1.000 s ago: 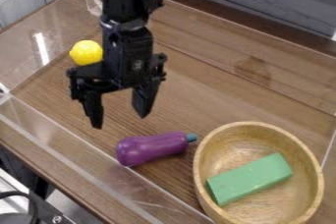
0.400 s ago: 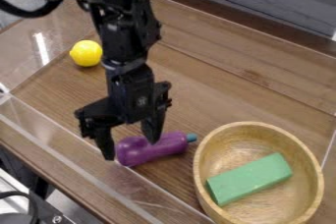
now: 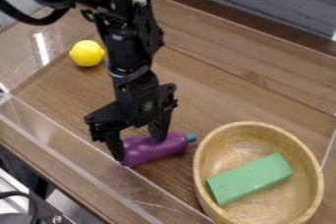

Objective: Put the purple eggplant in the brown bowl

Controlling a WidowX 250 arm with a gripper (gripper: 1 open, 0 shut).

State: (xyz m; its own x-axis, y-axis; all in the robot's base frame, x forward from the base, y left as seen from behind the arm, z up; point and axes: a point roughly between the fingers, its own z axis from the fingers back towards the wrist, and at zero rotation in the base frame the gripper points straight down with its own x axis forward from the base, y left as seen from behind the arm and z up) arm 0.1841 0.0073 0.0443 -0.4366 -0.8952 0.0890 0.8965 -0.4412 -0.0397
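The purple eggplant [image 3: 157, 148] lies on the wooden table just left of the brown bowl [image 3: 223, 145], its teal stem tip pointing toward the bowl's rim. My gripper [image 3: 133, 132] hangs right over the eggplant's left half, open, with one finger [image 3: 105, 135] in front on the left and the other finger [image 3: 161, 125] behind. The fingertips reach down to about the eggplant's level. I cannot tell whether they touch it.
A green rectangular block [image 3: 249, 179] lies inside the bowl. A yellow ball [image 3: 86, 53] rests at the back left. Clear plastic walls [image 3: 66, 159] fence the table's front and left sides.
The gripper has come down and forward-right, from beside the yellow ball to straddling the eggplant. The eggplant, bowl and block have stayed put.
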